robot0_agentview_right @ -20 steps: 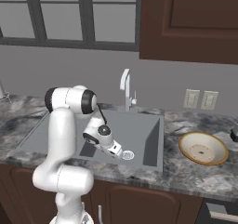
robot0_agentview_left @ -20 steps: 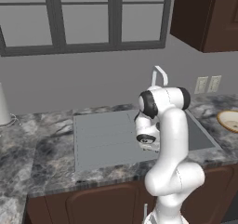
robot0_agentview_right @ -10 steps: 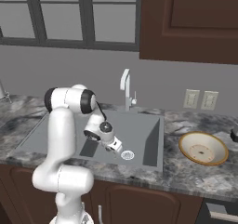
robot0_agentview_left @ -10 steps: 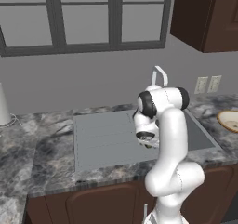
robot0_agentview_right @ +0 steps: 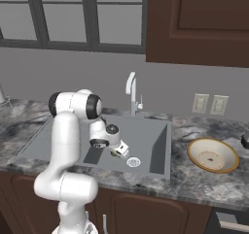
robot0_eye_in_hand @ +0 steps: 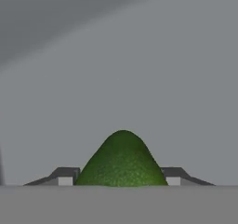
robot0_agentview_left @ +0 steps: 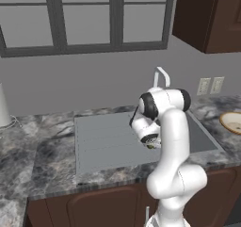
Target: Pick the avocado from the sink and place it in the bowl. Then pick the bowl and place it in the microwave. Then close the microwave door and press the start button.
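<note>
Reaching down into the sink (robot0_agentview_right: 158, 145), with the gripper (robot0_eye_in_hand: 122, 179) low over the grey basin floor. Seen in the hand view: the avocado (robot0_eye_in_hand: 122, 161), dark green and rounded, sitting between the two dark fingertips (robot0_eye_in_hand: 65, 175), one tip close at each side of the fruit. Cannot tell whether the tips already press on it or stand just beside it, so the hold is not certain. In the left base view, a small green spot of the avocado (robot0_agentview_left: 150, 145) visible right under the white wrist, inside the basin. In the right base view, the gripper (robot0_agentview_right: 118, 152) just left of the white round drain (robot0_agentview_right: 133, 161), near the front wall of the sink. Behind the basin, the thin curved silver faucet (robot0_agentview_right: 130, 93), upright. On the marble counter (robot0_agentview_right: 204, 179) to the right of the sink, well apart from the hand: the cream-tan bowl (robot0_agentview_right: 212, 155) with darker rim, upright, nothing visible inside. On the wall above the bowl, two pale outlet plates (robot0_agentview_right: 210, 104) side by side. Dark wooden cabinet (robot0_agentview_right: 199, 24) hanging above, and a window (robot0_agentview_left: 84, 19) with grey frames over the sink. No brand, label or readable writing to be found on anything.
</note>
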{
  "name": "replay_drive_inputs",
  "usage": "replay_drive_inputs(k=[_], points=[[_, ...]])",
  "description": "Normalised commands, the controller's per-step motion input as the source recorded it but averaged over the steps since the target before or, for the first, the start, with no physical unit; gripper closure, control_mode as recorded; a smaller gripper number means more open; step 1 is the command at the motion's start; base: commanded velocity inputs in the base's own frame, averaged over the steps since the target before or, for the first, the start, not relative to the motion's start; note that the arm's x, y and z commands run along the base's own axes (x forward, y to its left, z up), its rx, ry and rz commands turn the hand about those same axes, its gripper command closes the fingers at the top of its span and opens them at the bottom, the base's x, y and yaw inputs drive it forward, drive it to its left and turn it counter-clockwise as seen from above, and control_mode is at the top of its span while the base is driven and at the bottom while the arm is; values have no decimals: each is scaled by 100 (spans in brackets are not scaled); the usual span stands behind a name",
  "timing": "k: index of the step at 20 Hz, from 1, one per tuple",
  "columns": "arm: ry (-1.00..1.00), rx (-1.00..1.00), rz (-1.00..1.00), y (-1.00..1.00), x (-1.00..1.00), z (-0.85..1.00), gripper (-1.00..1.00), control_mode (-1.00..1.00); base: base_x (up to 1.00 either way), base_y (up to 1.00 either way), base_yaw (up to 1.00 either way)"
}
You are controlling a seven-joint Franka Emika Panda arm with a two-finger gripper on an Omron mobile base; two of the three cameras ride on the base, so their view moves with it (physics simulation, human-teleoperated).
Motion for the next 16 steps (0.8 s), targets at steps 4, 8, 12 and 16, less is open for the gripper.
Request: replay_drive_inputs(k=[4, 8, 12, 16], points=[[0, 2, 0, -4, -4, 12, 100, -100, 0, 0, 0], [0, -2, 0, 0, -18, 97, 100, -100, 0, 0, 0], [0, -11, 0, 0, -32, 100, 100, -100, 0, 0, 0], [0, -15, 0, 4, -35, 100, 100, -100, 0, 0, 0]])
